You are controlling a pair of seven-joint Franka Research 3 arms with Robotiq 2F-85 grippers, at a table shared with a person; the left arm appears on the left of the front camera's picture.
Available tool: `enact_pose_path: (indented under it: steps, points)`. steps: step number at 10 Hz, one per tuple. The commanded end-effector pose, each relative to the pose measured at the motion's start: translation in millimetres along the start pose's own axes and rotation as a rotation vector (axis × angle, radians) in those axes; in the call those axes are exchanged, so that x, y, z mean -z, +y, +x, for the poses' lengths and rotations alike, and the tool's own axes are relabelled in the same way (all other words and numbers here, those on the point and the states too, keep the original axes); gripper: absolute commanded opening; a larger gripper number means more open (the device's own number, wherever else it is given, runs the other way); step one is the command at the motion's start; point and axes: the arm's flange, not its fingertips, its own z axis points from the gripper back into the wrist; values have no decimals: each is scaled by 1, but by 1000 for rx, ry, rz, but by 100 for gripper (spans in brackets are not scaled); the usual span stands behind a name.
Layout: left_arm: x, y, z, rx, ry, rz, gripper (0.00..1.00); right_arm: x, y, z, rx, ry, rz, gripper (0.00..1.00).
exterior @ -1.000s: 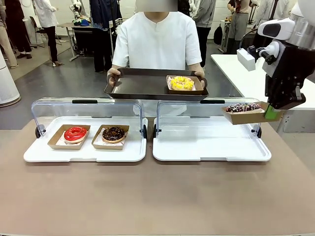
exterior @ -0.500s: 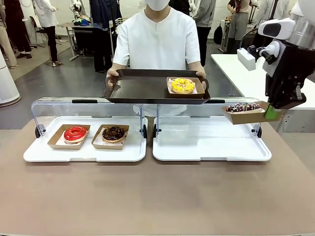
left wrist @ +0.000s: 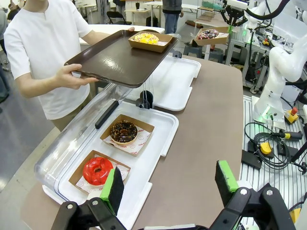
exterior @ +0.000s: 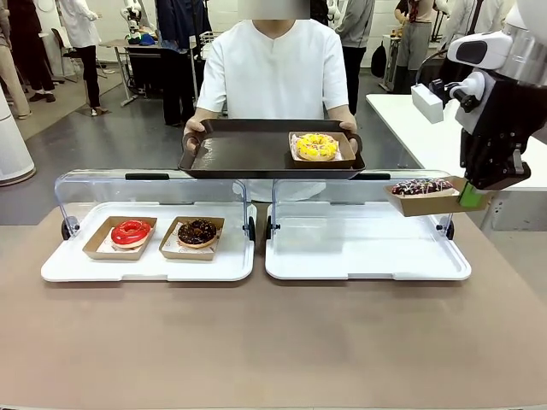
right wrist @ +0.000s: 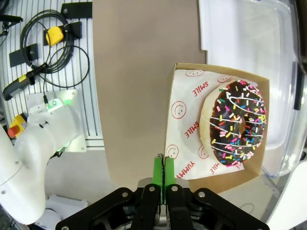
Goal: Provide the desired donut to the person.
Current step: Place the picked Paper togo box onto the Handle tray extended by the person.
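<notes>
My right gripper point(exterior: 469, 196) is shut on the edge of a brown cardboard box point(exterior: 425, 201) holding a chocolate donut with coloured sprinkles point(exterior: 420, 185). It hangs level above the right end of the right display case. In the right wrist view the green fingertips point(right wrist: 161, 165) pinch the box edge point(right wrist: 182, 72), with the sprinkled donut point(right wrist: 233, 122) to the right. The person point(exterior: 272, 73) stands across the table holding a dark tray point(exterior: 244, 154) with a yellow donut point(exterior: 316, 145) in its box. My left gripper point(left wrist: 170, 184) is open and holds nothing, above the table's left end.
The left white display tray point(exterior: 145, 266) under its raised clear lid carries a red donut point(exterior: 130, 231) and a chocolate donut point(exterior: 197, 231), each in a box. The right display tray point(exterior: 367, 252) is bare. Brown table surface lies in front.
The person's tray has shifted slightly. My right gripper and its donut box have stayed where they were.
</notes>
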Motion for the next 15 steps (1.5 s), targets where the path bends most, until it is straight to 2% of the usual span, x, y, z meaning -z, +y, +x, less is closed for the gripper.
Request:
enact_pose_path:
  steps: [1,4,6,8,11,13,15]
  points:
    - [-1,1,0,21,-22,-2,100,0,3,1,10,-1,2,0]
    - [-1,1,0,21,-22,-2,100,0,0,0,0,0,0,1]
    - [-1,1,0,21,-22,-2,100,-27,6,24,-38,-6,-60,1]
    - [-1,1,0,21,-22,-2,100,-60,-5,69,-39,-12,-142,1]
    - [-1,1,0,21,-22,-2,100,-89,-16,149,-101,-18,-176,1]
    - [-1,1,0,21,-22,-2,100,-80,-32,206,-128,-26,-176,1]
    - [-1,1,0,21,-22,-2,100,-69,-51,249,-71,-42,-223,1]
